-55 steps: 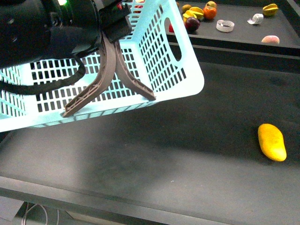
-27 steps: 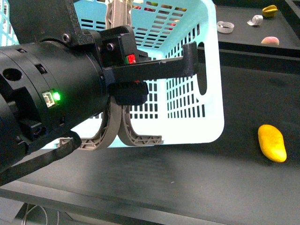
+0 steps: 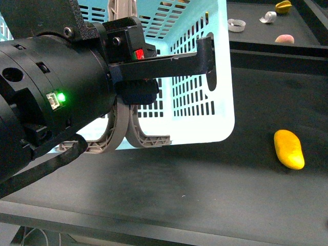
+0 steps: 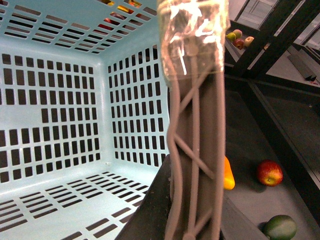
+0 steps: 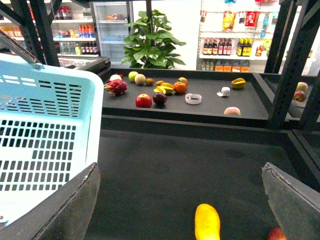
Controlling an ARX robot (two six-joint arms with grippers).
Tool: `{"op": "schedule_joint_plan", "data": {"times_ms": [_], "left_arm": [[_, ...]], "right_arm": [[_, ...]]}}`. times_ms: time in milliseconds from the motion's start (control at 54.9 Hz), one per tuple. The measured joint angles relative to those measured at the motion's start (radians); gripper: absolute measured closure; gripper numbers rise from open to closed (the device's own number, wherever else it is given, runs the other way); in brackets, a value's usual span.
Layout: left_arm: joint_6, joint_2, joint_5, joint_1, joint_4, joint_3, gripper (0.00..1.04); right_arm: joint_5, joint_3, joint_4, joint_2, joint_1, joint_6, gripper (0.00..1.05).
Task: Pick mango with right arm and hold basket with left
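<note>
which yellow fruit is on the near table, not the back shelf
The mango: smooth and oblong, it lies on the near dark table, right of the basket. The ridged star fruit sits on the back shelf.

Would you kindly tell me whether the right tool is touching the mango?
Apart: the right wrist view shows dark table between the mango and both fingers of the open right tool.

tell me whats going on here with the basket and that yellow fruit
The left end effector grips the turquoise basket by its rim, holding it tilted over the dark table. The mango lies on the table off to the right, untouched. The right end effector is open, with the mango in front of it, not yet grasped.
</note>
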Motion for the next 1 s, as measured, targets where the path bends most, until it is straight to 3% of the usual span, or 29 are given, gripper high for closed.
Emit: {"op": "schedule_joint_plan", "data": {"times_ms": [819, 928, 1001], "left_arm": [[-0.002, 0.000, -0.004, 0.001, 0.000, 0.000, 0.98], [-0.002, 0.000, -0.004, 0.001, 0.000, 0.000, 0.98], [-0.002, 0.000, -0.003, 0.001, 0.000, 0.000, 0.98]], "right_arm": [[0.000, 0.000, 0.000, 0.000, 0.000, 0.000, 0.08], [0.082, 0.019, -0.063, 0.052, 0.013, 0.066, 0.08], [0.075, 0.018, 0.000, 0.169, -0.025, 0.105, 0.08]]}}
